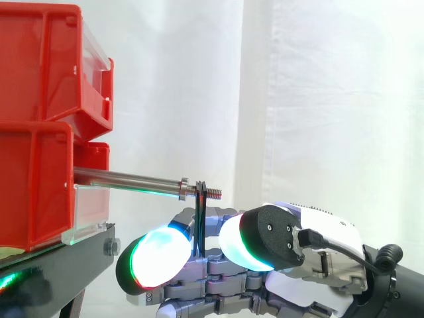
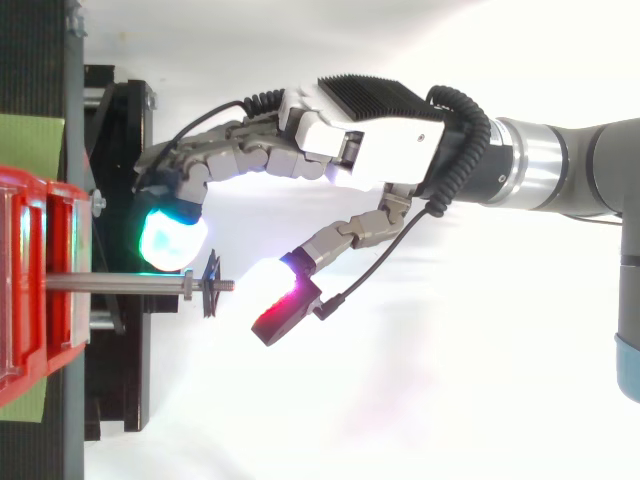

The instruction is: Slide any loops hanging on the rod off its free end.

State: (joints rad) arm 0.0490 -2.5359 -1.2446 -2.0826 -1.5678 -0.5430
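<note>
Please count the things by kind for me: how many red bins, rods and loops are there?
red bins: 2
rod: 1
loops: 2, as far as I can tell
Total: 5

The loops hang on the rod [image 1: 126,177] near its free end, the hand [image 2: 385,150] just below.

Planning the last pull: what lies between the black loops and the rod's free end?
Just the rod's bare threaded tip; nothing else sits past the loops. Side and top views both show it.
</note>
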